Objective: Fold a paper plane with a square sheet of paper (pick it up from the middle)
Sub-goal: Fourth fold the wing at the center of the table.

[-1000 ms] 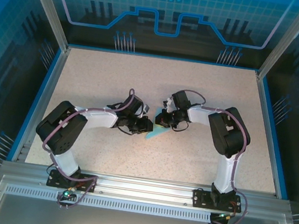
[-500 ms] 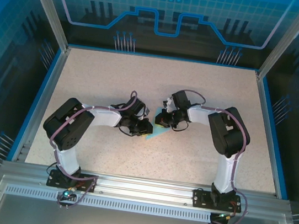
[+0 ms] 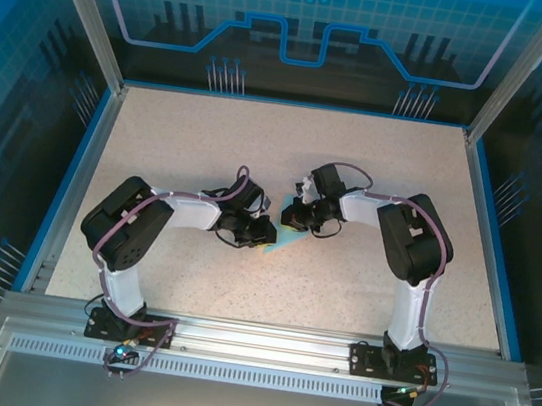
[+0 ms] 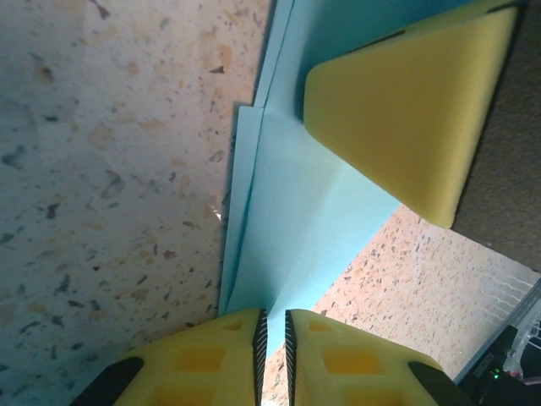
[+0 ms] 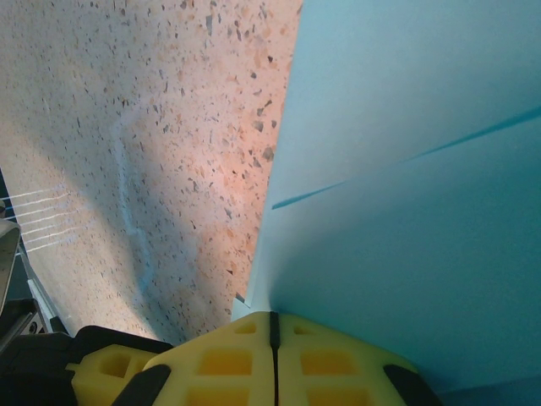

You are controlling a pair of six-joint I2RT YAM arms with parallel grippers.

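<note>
The square sheet of paper (image 3: 284, 241), pale cyan and folded into layers with creases, lies at the table's middle between both grippers. My left gripper (image 3: 269, 231) meets it from the left. In the left wrist view its jaws (image 4: 272, 315) stand a narrow slit apart, and a raised edge of the paper (image 4: 296, 203) runs into the slit. My right gripper (image 3: 291, 216) comes from the right, and one of its yellow fingers (image 4: 406, 110) rests on the sheet. In the right wrist view its jaws (image 5: 273, 317) are pressed together on the paper (image 5: 406, 169) edge, which rises up from them.
The speckled beige table (image 3: 377, 167) has a blue rim and metal posts at its corners. Both arms bend inward toward the middle, with their elbows out at the sides.
The left arm's elbow has swung forward and to the right. Both grippers and the paper stay in about the same spot.
</note>
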